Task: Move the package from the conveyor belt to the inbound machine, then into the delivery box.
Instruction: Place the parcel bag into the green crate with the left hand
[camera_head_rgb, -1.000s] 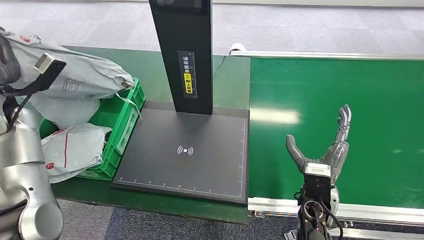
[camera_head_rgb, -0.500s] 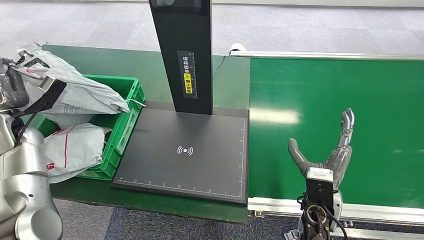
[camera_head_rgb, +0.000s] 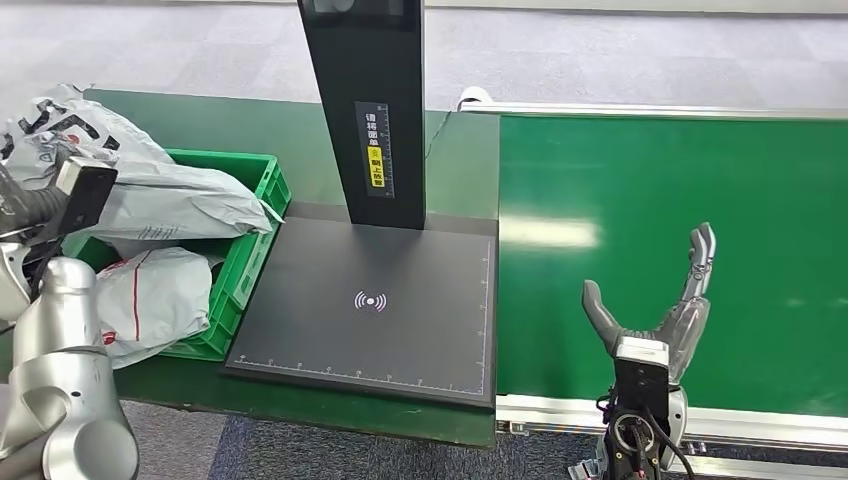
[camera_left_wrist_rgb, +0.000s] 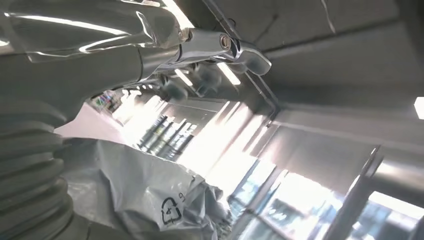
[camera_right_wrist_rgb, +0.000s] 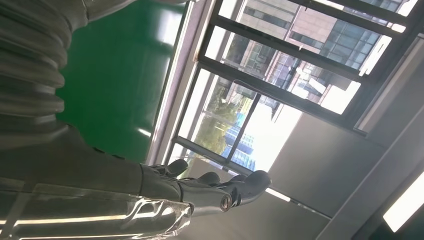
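The grey plastic package (camera_head_rgb: 170, 205) lies across the top of the green delivery box (camera_head_rgb: 250, 245) at the table's left end, and its crumpled end shows in the left wrist view (camera_left_wrist_rgb: 150, 200). My left hand (camera_head_rgb: 30, 200) is at the package's left end. Its fingers (camera_left_wrist_rgb: 215, 42) are stretched out straight with a lit gap between them and the package. My right hand (camera_head_rgb: 660, 310) hangs open over the near edge of the green conveyor belt (camera_head_rgb: 680, 180), fingers (camera_right_wrist_rgb: 200, 187) spread and holding nothing. The inbound machine's black plate (camera_head_rgb: 400, 330) is bare.
Under the grey package, another white package with a red stripe (camera_head_rgb: 150, 300) fills the box. The machine's black pillar (camera_head_rgb: 365, 100) rises from the back of the plate. A metal rail (camera_head_rgb: 700, 425) edges the belt in front.
The grey package has come down from above the box onto it, and my left hand has sunk and drawn to the left. My right hand has drifted slightly lower and right.
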